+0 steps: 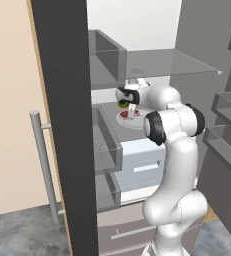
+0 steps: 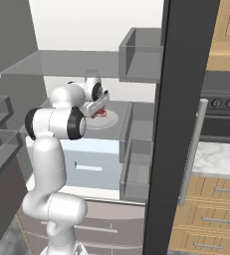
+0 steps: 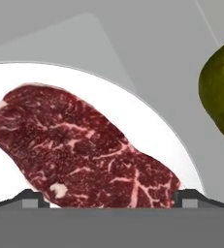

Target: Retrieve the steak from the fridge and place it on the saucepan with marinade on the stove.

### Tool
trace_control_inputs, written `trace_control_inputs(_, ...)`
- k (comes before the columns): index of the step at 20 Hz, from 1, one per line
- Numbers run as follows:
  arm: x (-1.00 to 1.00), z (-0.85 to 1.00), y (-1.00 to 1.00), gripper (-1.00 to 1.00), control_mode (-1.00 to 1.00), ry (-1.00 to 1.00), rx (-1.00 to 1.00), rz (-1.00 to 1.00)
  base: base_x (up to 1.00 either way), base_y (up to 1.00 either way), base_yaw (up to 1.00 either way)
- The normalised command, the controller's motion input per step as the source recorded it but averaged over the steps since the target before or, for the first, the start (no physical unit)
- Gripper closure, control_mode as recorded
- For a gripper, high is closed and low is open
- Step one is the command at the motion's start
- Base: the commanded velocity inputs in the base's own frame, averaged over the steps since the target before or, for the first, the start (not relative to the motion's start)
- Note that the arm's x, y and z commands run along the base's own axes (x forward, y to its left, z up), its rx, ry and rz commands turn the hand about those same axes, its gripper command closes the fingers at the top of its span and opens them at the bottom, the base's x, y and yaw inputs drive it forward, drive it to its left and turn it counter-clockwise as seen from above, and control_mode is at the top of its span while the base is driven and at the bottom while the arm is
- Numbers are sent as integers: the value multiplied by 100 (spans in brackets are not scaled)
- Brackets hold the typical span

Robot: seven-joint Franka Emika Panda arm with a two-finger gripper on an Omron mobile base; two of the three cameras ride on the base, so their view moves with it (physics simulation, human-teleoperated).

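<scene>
Jaws are spread wide on the gripper [image 3: 111, 197], one fingertip [image 3: 32, 198] seen at each side of the steak; nothing is pinched yet; the fridge [image 1: 67, 125] is stood open with the arm reached onto a shelf; a white plate [image 3: 147, 121] is lying there; the steak [image 3: 79, 147] is laid flat on it; a green fruit [image 3: 220, 94] is parked just beside the plate.

Beige wall [image 1: 9, 100] left of my view, grey tiled floor [image 1: 22, 232] below it. Black oven [image 2: 221, 119] as landmark: light wood upper cabinet [image 2: 228, 30] above it, marble bench [image 2: 218, 159] just below it, wood drawers [image 2: 211, 214] with metal bar pulls under that bench. Even flat lighting, no hard shadows.
</scene>
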Motion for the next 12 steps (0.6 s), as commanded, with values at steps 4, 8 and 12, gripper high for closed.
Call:
trace_control_inputs(4,0,-61,0,100,-100,2,-4,1,0,0,0)
trace_control_inputs(8,-2,-62,-2,100,-100,-1,-2,0,0,0,0)
trace_control_inputs(12,-7,-48,-5,100,-100,-7,0,0,0,0,0)
